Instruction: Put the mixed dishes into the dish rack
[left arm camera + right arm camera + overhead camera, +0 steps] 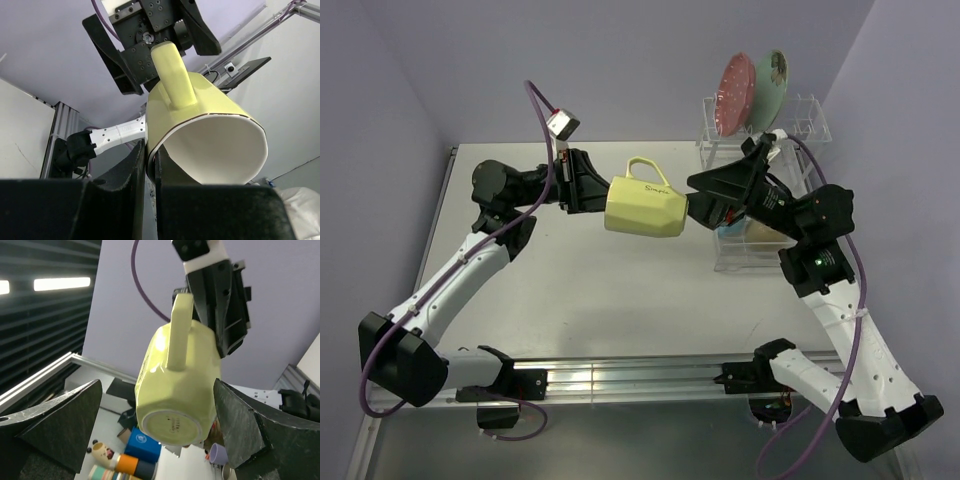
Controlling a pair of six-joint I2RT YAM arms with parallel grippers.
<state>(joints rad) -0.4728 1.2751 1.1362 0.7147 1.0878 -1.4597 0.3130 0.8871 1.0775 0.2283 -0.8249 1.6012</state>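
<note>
Currently: left tool [603, 196] clamped on rim of pale yellow-green mug [646, 210], mug sideways above table [570, 290]; right tool [697, 210] wide open, fingers flanking mug base.

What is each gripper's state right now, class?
Left gripper: closed on the pale yellow-green mug at its rim.
Right gripper: open, jaws either side of the mug's base.
</note>
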